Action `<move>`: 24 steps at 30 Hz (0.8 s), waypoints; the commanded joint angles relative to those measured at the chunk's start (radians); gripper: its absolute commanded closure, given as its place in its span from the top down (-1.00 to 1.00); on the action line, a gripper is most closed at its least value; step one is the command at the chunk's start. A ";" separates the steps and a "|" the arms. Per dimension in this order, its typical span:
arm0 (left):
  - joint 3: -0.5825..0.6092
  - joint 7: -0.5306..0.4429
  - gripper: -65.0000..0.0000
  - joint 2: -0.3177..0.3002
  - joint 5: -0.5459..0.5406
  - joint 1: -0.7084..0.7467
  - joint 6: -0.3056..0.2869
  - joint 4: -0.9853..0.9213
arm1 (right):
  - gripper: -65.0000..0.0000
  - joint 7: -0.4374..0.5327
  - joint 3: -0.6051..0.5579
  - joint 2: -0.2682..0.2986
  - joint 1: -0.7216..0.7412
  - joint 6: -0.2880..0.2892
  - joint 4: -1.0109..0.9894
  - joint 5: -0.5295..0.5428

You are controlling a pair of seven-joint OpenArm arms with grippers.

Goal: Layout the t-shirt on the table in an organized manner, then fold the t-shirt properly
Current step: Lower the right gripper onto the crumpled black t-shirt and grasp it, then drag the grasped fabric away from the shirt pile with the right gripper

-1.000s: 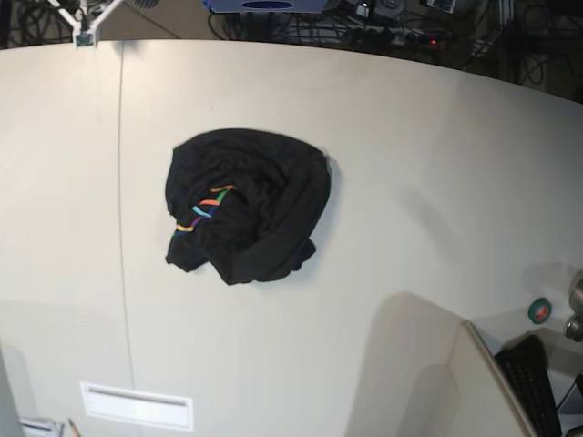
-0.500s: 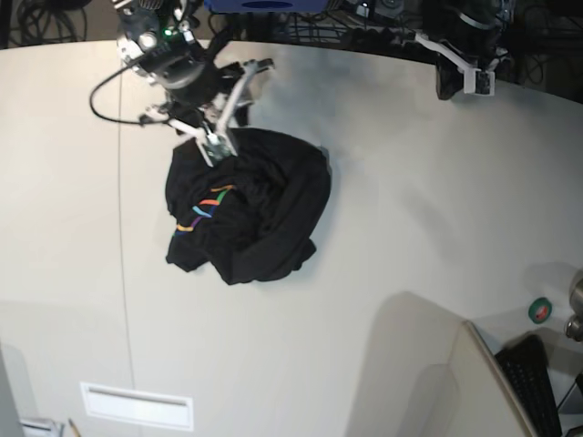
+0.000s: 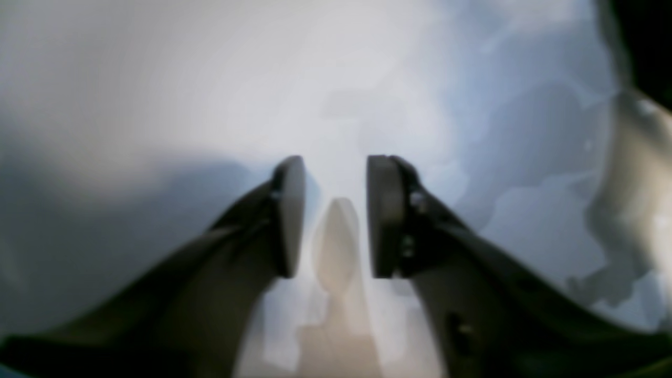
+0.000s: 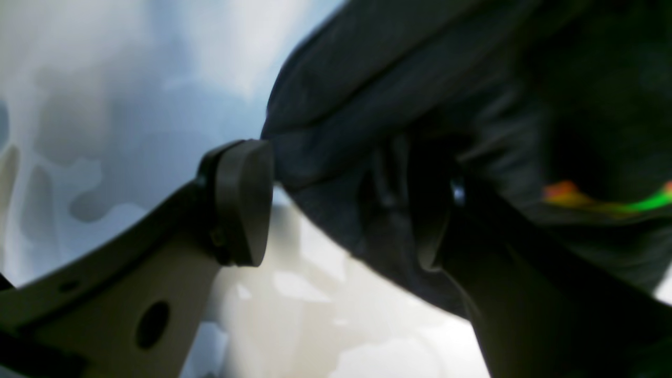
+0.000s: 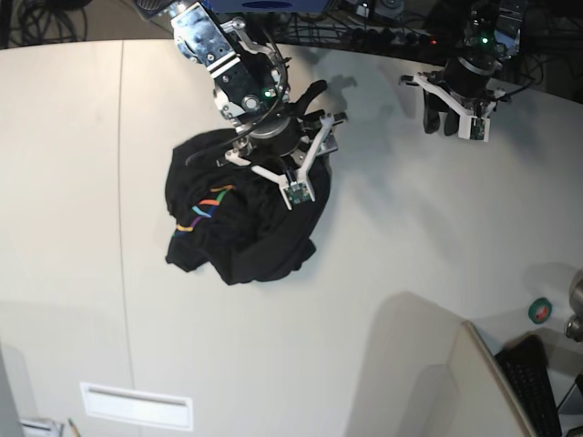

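A crumpled black shirt (image 5: pixel 244 214) lies mid-bench (image 5: pixel 410 237), print partly hidden. The right gripper (image 5: pixel 293 157) sits on its one-o'clock edge, fingers (image 4: pixel 244 202) wide apart, likely to pinch cloth. The left gripper (image 5: pixel 453 116), fingers (image 3: pixel 287 215) slightly apart, hangs empty at two o'clock. No writing is legible.

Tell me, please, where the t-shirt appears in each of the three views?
Base: the t-shirt lies crumpled left of centre, under the right gripper.
Right wrist: it fills the upper right, between the open gripper pads.
Left wrist: only a dark, blurred patch in the top right corner, perhaps the shirt.
Shared landmark: the table.
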 commanded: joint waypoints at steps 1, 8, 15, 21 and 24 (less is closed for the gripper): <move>-0.009 -0.019 -0.22 -0.017 -0.003 -0.003 0.006 0.015 | 0.12 0.036 0.002 -0.010 0.031 -0.033 -0.009 -0.005; -0.009 -0.019 0.31 -0.016 -0.003 -0.032 0.006 0.005 | -0.05 0.099 -0.006 -0.013 0.056 -0.047 -0.060 -0.003; -0.009 -0.019 0.31 -0.019 -0.003 -0.054 0.006 0.003 | -1.00 0.097 0.019 0.046 0.074 -0.040 0.014 0.170; -0.102 -0.017 0.31 0.015 -0.003 -0.042 0.006 0.003 | -1.00 0.094 0.027 0.204 0.014 -0.053 0.345 0.244; -0.145 -0.017 0.31 0.030 -0.003 -0.028 0.006 0.003 | -1.00 0.094 0.090 0.241 0.008 -0.085 0.439 0.244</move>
